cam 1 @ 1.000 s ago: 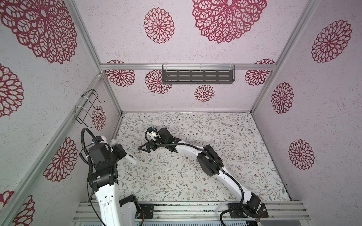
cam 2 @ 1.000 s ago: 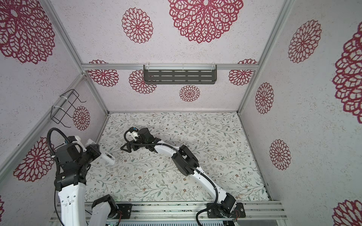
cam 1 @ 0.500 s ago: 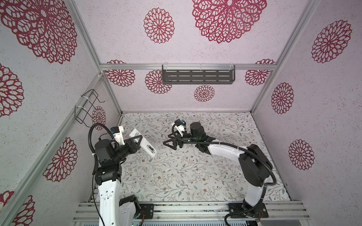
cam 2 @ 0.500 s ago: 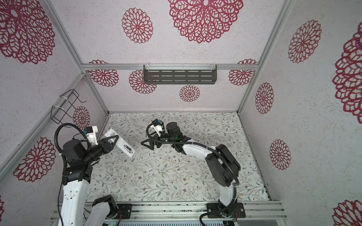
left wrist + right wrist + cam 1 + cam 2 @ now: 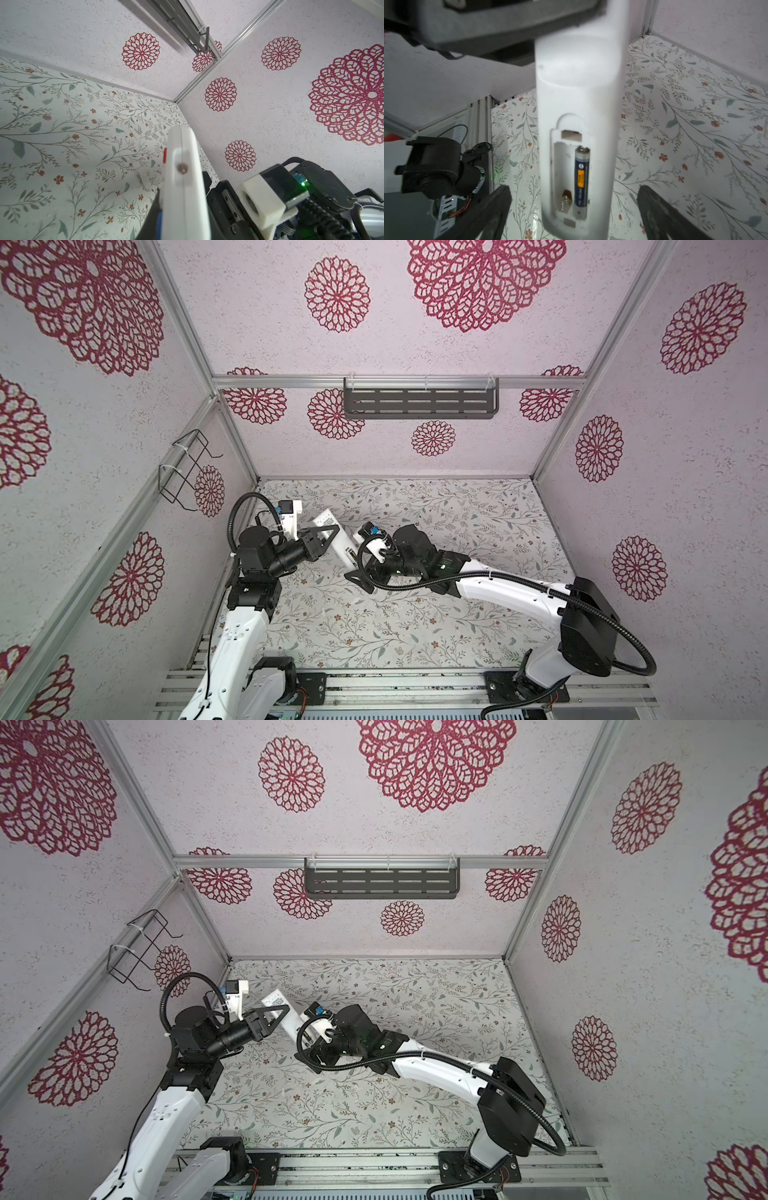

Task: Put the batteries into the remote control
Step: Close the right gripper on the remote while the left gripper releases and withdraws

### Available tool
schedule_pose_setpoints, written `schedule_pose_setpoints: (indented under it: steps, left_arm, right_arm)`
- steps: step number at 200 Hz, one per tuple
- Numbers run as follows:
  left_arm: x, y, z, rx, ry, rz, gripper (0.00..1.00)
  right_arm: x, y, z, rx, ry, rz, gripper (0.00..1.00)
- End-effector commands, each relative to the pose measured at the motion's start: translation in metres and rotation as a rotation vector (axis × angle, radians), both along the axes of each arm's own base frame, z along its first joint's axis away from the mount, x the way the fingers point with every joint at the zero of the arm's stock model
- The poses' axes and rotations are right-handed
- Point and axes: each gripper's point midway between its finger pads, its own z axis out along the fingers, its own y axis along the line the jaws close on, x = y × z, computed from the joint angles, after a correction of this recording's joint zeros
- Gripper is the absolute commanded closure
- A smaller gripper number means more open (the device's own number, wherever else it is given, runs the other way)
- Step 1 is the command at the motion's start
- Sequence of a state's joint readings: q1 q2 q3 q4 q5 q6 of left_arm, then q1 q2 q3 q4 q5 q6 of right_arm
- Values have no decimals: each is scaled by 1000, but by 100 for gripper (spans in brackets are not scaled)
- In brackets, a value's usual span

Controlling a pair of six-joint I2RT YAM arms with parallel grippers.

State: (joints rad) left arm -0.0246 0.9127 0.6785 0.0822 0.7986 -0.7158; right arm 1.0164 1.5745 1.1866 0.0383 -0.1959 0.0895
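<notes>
My left gripper (image 5: pixel 328 533) (image 5: pixel 276 1013) is shut on the white remote control (image 5: pixel 344 549) (image 5: pixel 296 1029) and holds it tilted above the floral mat, left of centre. In the left wrist view the remote control (image 5: pixel 182 187) runs out from my left gripper (image 5: pixel 181 209). In the right wrist view its open compartment faces me: one dark battery (image 5: pixel 581 178) lies in one slot, and the slot beside it is empty, showing a spring. My right gripper (image 5: pixel 577 212) (image 5: pixel 363 568) is open, its fingers (image 5: pixel 496 209) wide on either side of the remote's end without touching.
A wire basket (image 5: pixel 183 472) hangs on the left wall and a dark slotted shelf (image 5: pixel 419 404) on the back wall. A small pale piece (image 5: pixel 148 176) lies on the mat beyond the remote. Metal rails (image 5: pixel 415 684) run along the front edge.
My left gripper has carried the remote up and to the right, toward the middle. My right arm has swung its elbow out to the right, and its open gripper now sits at the remote's lower end.
</notes>
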Motion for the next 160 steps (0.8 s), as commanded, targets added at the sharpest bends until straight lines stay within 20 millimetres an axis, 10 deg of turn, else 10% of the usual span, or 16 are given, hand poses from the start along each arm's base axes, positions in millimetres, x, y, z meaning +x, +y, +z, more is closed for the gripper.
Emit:
schedule_pose_setpoints:
  steps: [1,82,160]
  left_arm:
    - [5,-4,9,-5,-57,11,85]
    - [11,-10,-7,-16,-40,39,85]
    - [16,-10,-23,-15,7,50,72]
  right_arm:
    - [13,-6,17,-52,-98,-98,5]
    - [26,6,2,-222,-151,-187,15]
    - [27,1,0,-248,-162,-201,54]
